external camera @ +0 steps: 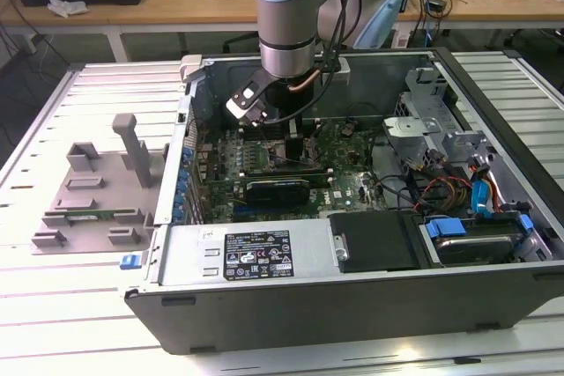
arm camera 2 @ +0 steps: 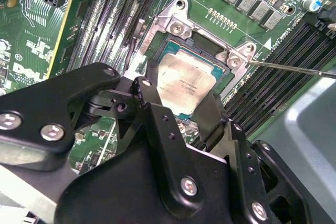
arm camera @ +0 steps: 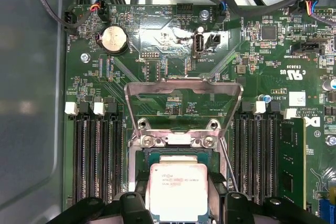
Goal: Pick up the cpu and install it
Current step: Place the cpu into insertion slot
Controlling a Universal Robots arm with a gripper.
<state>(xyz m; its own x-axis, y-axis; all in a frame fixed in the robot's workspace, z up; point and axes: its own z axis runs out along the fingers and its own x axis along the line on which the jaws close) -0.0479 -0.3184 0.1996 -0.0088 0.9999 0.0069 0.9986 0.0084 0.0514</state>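
White slatted table in a workshop, wooden desks along the far side. On the table, an open computer case lying flat, with a grey fixture just beside it toward the exterior view's left. Near edge of the case taken up by a labelled power supply; drives and cables toward the exterior view's right.

1 arm reaching straight down into the far half of the case, over the green motherboard.

In both wrist views, the gripper low over the socket, its 2 black fingers parted only as wide as the chip. Clamped on the cpu, 1 finger against each of 2 opposite edges, pale silver top facing up. Chip level and lined up within the socket's outline; fully seated or just above the contacts, cannot tell.

Load plate swung up and standing open at 1 end of the socket, its hinge screws just beside the chip. Thin lever rod angled out across the memory slots. Banks of black slots on both sides of the socket, 1 memory stick fitted in an outer slot. Round coin battery beyond the load plate, well apart from the socket.
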